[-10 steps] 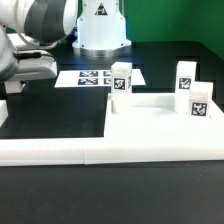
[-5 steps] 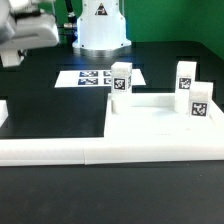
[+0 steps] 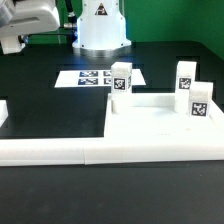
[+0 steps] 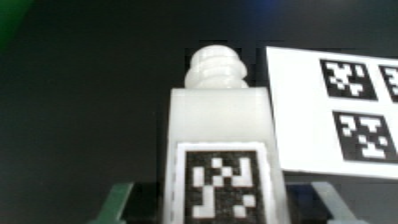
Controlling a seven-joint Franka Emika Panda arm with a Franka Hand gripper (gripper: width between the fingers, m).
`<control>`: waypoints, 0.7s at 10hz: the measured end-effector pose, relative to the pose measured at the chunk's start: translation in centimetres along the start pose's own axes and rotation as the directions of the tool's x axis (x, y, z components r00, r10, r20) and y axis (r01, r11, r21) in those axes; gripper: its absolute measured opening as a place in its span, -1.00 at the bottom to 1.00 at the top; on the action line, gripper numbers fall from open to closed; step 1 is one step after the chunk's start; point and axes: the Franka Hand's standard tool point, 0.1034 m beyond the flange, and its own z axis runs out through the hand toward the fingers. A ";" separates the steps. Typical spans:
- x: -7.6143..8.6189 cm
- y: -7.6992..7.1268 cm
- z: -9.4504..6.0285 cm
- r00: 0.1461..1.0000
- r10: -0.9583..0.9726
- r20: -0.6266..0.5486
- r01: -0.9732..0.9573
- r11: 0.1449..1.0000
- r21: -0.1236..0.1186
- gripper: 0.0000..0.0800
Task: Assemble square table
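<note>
Fingers [image 4: 139,200] are clamped on a table leg [image 4: 217,140]: in the wrist view we see the tagged white block between the two dark fingertips at the bottom of the frame, threaded tip pointing away from the camera, with black table behind it and the marker board [image 4: 338,105] at the right of the frame.

Gripper [image 4: 214,205] itself: in the exterior view only the arm's grey-white body [image 3: 25,20] and, below it, the held white leg show, in the upper-left corner. Over the last second it has climbed and pulled back from the left-middle of that frame to the top corner, so we read this as lift and carry after a pick.

Square tabletop [image 3: 160,125] sits in the right-centre of the exterior view, unmoved, with three legs standing on or just behind it: one [image 3: 121,78] at centre, two [image 3: 186,75] [image 3: 200,102] at the right edge.

The low white border wall [image 3: 55,150] runs along the bottom left.

Our judgement: the held leg next goes to the tabletop for screwing in.
</note>
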 end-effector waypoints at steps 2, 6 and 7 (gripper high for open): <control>1.5 -3.6 -4.4 0.989 0.061 -0.135 -0.065 0.998 -0.024 -0.28; 3.5 -5.3 -7.6 0.914 0.064 -0.402 -0.101 0.992 -0.071 -0.28; 3.7 -5.2 -7.7 0.893 0.057 -0.446 -0.100 0.992 -0.075 -0.28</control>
